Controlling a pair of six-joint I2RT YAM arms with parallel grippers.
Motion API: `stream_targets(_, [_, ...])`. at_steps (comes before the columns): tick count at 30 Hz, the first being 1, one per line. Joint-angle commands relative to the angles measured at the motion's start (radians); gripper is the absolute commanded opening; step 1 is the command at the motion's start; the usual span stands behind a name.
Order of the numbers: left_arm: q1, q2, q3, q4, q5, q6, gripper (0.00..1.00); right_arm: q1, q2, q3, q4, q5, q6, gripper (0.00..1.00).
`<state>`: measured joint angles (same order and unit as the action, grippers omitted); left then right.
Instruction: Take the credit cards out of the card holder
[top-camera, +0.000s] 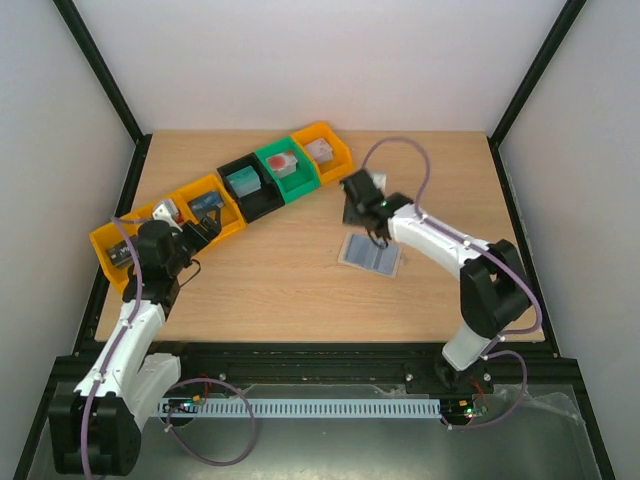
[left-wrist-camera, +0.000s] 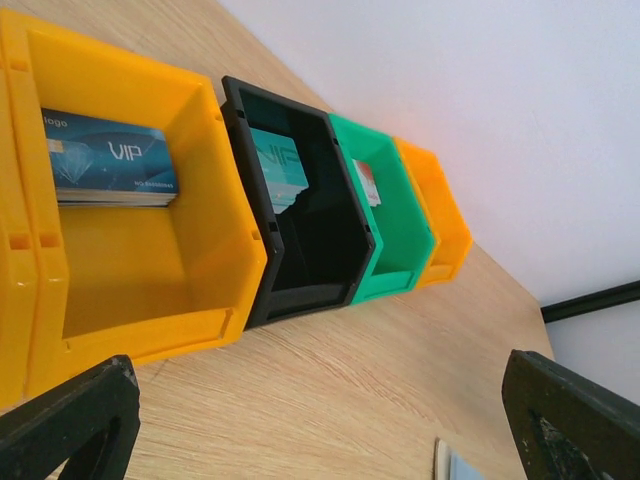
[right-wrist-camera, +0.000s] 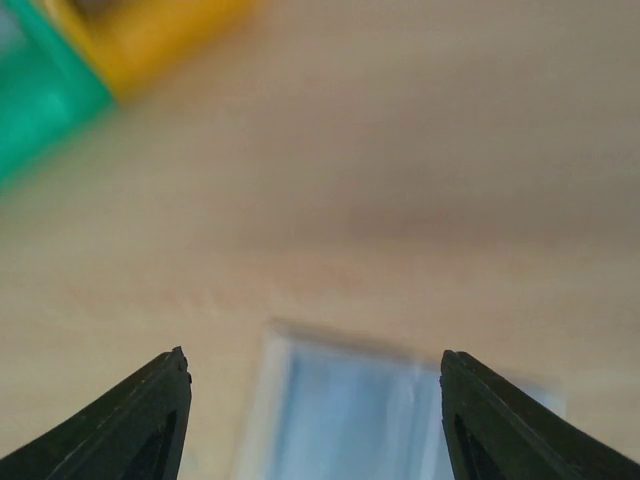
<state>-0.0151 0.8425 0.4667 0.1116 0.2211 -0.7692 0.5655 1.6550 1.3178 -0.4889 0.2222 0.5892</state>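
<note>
Beige card holder (top-camera: 370, 254) lies open, blue side up, on the table (top-camera: 280, 290). Right gripper (right-wrist-camera: 312, 352) hovers over it, jaws spread, empty. Left gripper (left-wrist-camera: 315, 368) is spread wide by the yellow bin (left-wrist-camera: 150, 290).

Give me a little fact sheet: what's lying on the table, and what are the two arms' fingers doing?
Card holder: lying open on the table, blue inside up
Right fingers: apart, empty, over the holder
Left fingers: wide apart, empty, near a yellow bin
Bins: a row of yellow, black and green ones
Cards: a blue VIP card in that yellow bin
</note>
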Motion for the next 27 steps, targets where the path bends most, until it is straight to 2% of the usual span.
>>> stream_targets(1, [-0.009, -0.026, -0.024, 0.007, 0.021, 0.006, 0.99, 0.071, -0.010, -0.184, -0.052, 0.005, 0.076, 0.67])
stream_targets(7, [-0.013, -0.038, -0.026, -0.003, 0.031, 0.004, 0.99, 0.096, 0.047, -0.243, -0.007, -0.023, 0.099, 0.74])
stream_targets(18, [-0.013, -0.041, -0.032, -0.007, 0.029, 0.003, 0.99, 0.090, 0.196, -0.206, 0.019, -0.058, 0.085, 0.76])
stream_targets(20, [-0.014, -0.039, -0.034, 0.001, 0.030, 0.004, 0.99, 0.087, 0.213, -0.208, 0.019, -0.057, 0.078, 0.71])
stream_targets(27, [-0.015, -0.039, -0.045, 0.002, 0.028, 0.005, 0.99, 0.071, 0.212, -0.235, 0.028, -0.082, 0.062, 0.43])
